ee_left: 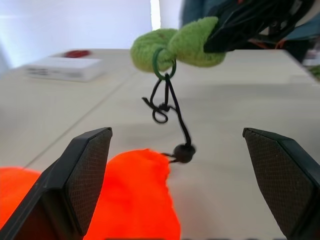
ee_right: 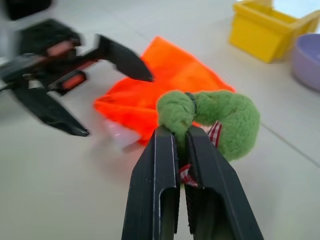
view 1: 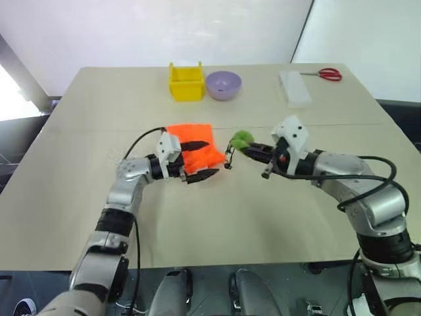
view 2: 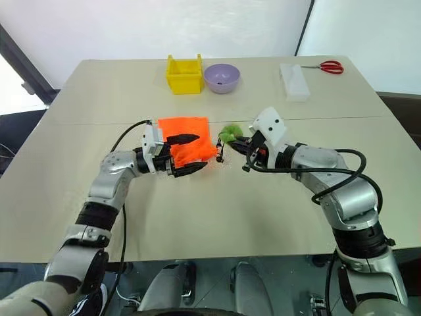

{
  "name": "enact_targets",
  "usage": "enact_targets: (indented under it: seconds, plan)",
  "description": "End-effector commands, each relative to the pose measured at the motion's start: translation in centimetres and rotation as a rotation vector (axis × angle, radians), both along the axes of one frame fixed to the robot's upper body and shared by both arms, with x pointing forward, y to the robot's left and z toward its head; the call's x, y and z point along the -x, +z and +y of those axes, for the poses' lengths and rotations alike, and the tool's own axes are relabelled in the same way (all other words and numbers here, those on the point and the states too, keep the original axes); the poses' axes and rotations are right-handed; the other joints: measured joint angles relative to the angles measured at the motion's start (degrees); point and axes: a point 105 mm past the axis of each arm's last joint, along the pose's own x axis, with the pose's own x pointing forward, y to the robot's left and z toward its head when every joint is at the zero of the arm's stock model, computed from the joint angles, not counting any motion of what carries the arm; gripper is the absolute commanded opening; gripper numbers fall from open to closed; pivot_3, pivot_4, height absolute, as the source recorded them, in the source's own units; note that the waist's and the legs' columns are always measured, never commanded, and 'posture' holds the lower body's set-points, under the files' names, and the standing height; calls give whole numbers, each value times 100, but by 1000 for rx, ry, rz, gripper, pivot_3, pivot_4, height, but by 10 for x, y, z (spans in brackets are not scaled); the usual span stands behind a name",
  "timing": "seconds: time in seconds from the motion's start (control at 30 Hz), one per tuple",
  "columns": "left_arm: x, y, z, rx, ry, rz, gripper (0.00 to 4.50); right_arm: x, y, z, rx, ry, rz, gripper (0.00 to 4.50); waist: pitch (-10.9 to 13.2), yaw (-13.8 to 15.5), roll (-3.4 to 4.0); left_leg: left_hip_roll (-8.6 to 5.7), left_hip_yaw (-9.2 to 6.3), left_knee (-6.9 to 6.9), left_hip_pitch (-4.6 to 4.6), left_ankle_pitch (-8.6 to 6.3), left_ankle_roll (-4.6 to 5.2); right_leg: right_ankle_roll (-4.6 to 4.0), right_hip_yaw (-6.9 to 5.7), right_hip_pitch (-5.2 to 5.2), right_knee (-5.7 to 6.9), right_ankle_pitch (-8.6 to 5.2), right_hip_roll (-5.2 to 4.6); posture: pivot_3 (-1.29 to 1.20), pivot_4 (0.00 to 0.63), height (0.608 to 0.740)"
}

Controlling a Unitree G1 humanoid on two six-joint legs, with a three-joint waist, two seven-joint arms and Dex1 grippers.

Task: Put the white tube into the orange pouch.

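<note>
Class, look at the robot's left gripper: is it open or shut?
Open. The left gripper has its two black fingers spread wide, around the orange pouch without touching it.

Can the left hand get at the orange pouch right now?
Probably yes. The left hand is open, its fingers spread around the near edge of the orange pouch, nothing between them. The right hand only pinches the green ball off to the side.

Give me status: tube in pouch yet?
Looks mostly done: a white end peeks from the orange pouch's mouth, likely the tube. In hand: right gripper is shut on the green ball of the cord; left gripper is open beside the pouch. Still to do: pulling the cord shut, perhaps.
</note>
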Motion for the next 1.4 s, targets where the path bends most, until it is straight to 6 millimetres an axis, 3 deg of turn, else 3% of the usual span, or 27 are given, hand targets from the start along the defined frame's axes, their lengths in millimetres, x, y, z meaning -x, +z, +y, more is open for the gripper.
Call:
enact_targets:
  seconds: [0.03,0.13,0.3,0.53,0.83,1.17,1.27,1.33,1.4]
  plan:
    - [9,5,-9,50,151,-65,4476,-4,20,0,-13,-18,-90,0,0,12,0,0,0,0,0,0,0,0,0,1,0,0,-2,0,150,740]
    - [22,-5,-26,61,194,-44,4476,-5,24,4,-25,-13,-99,0,0,38,0,-4,1,-1,0,-1,0,0,1,3,-3,0,-9,0,150,740]
    - [13,-9,-44,63,276,-38,4476,-6,27,8,-27,-6,-107,0,0,104,0,-2,0,0,4,0,-1,-4,0,2,1,0,-5,0,150,740]
    - [19,-18,-70,86,302,20,4476,-6,28,10,-21,1,-112,0,-1,127,1,-3,4,1,5,0,0,-5,1,6,-4,1,-5,0,150,740]
    - [-3,-14,-77,126,425,8,4476,-7,29,12,-14,16,-110,0,-1,132,1,-3,4,6,4,0,0,-4,-1,7,-2,1,1,0,150,740]
    - [-4,-10,-81,179,432,29,4476,-7,28,10,-5,12,-107,0,-1,132,1,-3,3,3,4,0,0,-3,-2,6,-2,2,3,0,150,740]
    - [-4,-11,-81,188,436,43,3604,-6,27,10,-4,14,-105,0,0,133,1,-3,3,4,4,0,0,-3,-2,6,-2,2,3,0,150,740]
    - [-4,-11,-82,191,427,59,2672,-5,27,10,-5,15,-103,0,-1,132,1,-3,3,4,4,0,0,-3,-2,6,-2,2,3,0,150,740]
    - [-6,-13,-81,174,441,60,2672,-5,27,10,-4,15,-102,0,-1,132,1,-3,3,3,4,0,0,-3,-2,6,-2,2,4,0,150,740]
